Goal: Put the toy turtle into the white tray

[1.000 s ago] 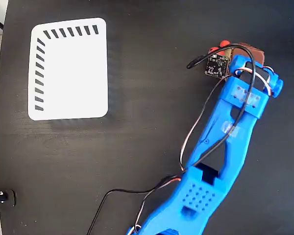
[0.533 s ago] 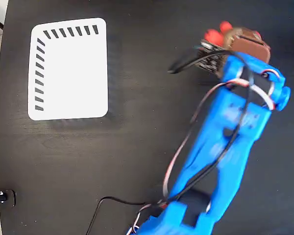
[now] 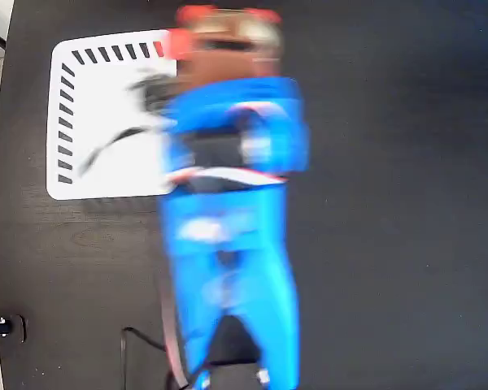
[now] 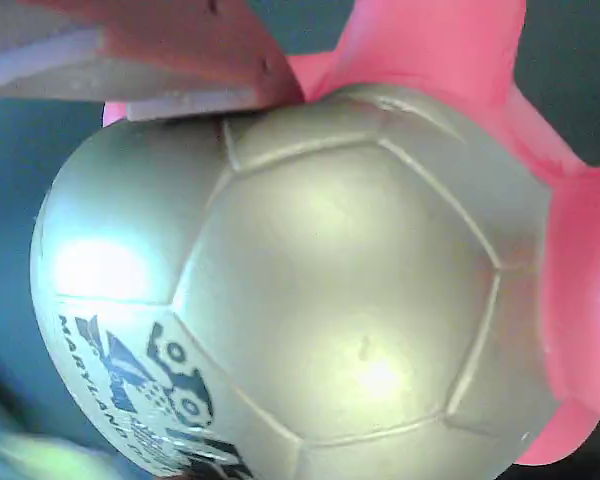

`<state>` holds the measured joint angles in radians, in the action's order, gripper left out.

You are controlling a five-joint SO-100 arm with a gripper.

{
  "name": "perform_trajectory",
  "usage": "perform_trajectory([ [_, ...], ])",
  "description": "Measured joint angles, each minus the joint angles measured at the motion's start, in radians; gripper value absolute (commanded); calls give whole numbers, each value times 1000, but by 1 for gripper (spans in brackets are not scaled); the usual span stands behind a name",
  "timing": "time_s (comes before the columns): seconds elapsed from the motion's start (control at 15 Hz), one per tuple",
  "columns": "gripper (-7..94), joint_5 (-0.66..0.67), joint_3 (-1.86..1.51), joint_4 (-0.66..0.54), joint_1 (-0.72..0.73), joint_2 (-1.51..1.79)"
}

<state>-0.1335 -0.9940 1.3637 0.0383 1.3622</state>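
Gripper: blurred in the fixed view, at the arm's 12 o'clock end; its fingers cannot be told apart there. In the wrist view one reddish-brown finger lies across the top left, pressed against the shell's upper edge. The other finger is hidden, so the width of the jaws cannot be read directly; the toy fills the space by the finger and appears to be clamped and carried.

Toy turtle: fills almost the whole wrist view. Domed grey-gold shell with raised seams in a panel pattern; dark printed marks at 7 o'clock on the shell, cut off by the lower edge (lettering only partly legible). Pink-red limbs show at 1 o'clock and along the right edge; the head is not clearly distinguished. In the fixed view the toy is a smear of red-orange and brown at the top, just right of the tray's top right corner.

Arm: blue, heavily motion-blurred, running from the bottom edge up to 12 o'clock; cables appear only as streaks.

White tray: at 10 o'clock in the fixed view, dark slanted slots along its top and left edges; its right side is covered by the arm.

Table: black, wood-grained.
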Motion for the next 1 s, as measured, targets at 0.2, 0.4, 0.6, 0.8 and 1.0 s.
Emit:
perform_trajectory([
  [0.2,-3,-60,8,6,160,-11],
  [0.4,-3,-71,11,28,250,-87],
  [0.6,-3,-71,11,31,290,-149],
  [0.8,-3,-63,11,31,276,-204],
  [1.0,-3,-52,11,31,272,-232],
])
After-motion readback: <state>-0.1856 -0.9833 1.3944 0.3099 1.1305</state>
